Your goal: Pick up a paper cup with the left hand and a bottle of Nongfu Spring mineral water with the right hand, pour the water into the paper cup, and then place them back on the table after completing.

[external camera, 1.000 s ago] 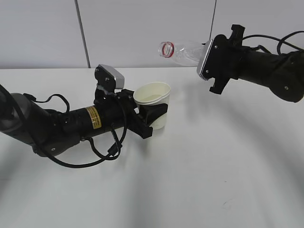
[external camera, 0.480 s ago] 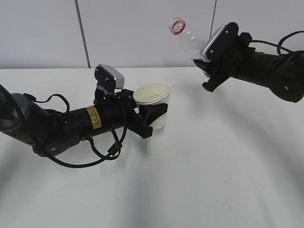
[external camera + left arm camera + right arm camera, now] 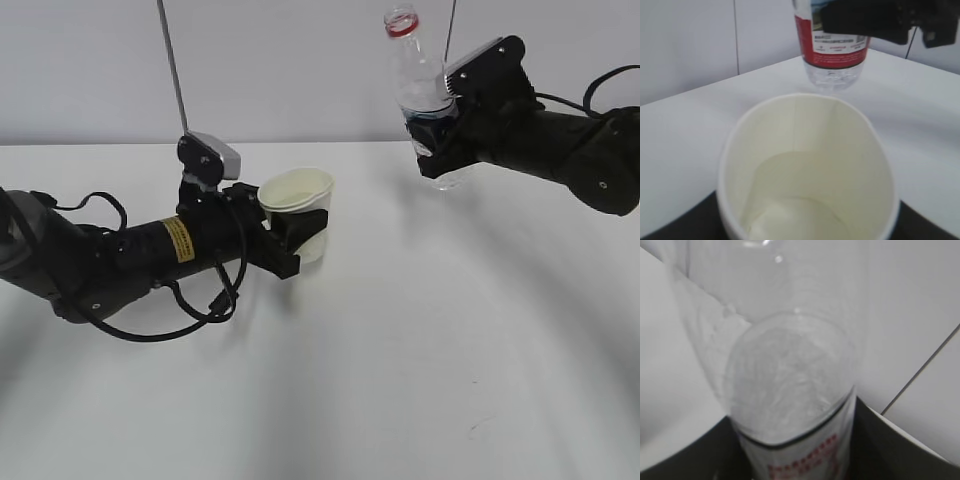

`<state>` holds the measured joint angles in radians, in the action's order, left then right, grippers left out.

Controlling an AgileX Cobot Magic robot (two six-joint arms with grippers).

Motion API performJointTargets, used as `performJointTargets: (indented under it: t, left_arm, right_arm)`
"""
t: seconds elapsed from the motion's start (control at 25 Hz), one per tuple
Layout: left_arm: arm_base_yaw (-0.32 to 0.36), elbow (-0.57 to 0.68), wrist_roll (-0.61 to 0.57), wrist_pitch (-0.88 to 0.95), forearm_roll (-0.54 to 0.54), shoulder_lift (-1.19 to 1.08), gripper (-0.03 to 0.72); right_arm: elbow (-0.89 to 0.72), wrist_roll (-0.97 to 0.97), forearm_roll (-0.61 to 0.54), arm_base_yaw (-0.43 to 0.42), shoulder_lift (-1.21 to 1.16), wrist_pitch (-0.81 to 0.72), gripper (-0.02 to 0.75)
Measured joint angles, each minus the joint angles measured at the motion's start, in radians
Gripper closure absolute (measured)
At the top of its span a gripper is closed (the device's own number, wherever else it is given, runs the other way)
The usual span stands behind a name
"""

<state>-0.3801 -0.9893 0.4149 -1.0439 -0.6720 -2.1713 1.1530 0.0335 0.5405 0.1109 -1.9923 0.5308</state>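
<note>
My left hand (image 3: 285,238), the black arm with the yellow sticker, is shut on a white paper cup (image 3: 297,213) and holds it upright just above the table (image 3: 420,340). In the left wrist view the cup (image 3: 810,165) fills the frame, with the water (image 3: 800,200) low inside it. My right hand (image 3: 437,125) is shut on the clear Nongfu Spring bottle (image 3: 412,70), which stands nearly upright in the air, red neck ring on top, no cap on it. The bottle's red label (image 3: 832,42) shows beyond the cup. The right wrist view looks along the bottle (image 3: 790,385) between black fingers.
A grey panelled wall (image 3: 300,60) rises behind the table's far edge. Loose black cables (image 3: 200,310) hang from the left arm onto the tabletop. The right arm's thick black body (image 3: 570,160) reaches in from the right edge.
The right hand has swung the bottle from lying on its side, mouth to the left, up to nearly upright. The left hand has drawn the cup a little left and back.
</note>
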Motion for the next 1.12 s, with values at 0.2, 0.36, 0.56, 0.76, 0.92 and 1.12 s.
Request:
performJointTargets:
  t: [0.2, 0.36, 0.56, 0.76, 0.92, 1.12]
  left_arm:
    - [0.048, 0.000, 0.000, 0.034, 0.004, 0.000, 0.309]
    - [0.093, 0.000, 0.000, 0.036, 0.004, 0.000, 0.309]
    - [0.149, 0.000, 0.000, 0.039, 0.038, 0.000, 0.309]
    - [0.183, 0.000, -0.049, 0.043, 0.084, 0.000, 0.309]
    - [0.194, 0.000, -0.106, 0.045, 0.148, 0.000, 0.309]
    - [0.194, 0.000, -0.142, 0.046, 0.217, -0.011, 0.309]
  right_arm:
    - [0.000, 0.042, 0.000, 0.000, 0.000, 0.000, 0.401]
    - [0.000, 0.085, 0.000, 0.000, 0.000, 0.000, 0.401]
    - [0.000, 0.122, 0.000, 0.000, 0.000, 0.000, 0.401]
    - [0.000, 0.125, 0.000, 0.000, 0.000, 0.000, 0.401]
    - [0.000, 0.142, 0.000, 0.000, 0.000, 0.000, 0.401]
    - [0.000, 0.176, 0.000, 0.000, 0.000, 0.000, 0.401]
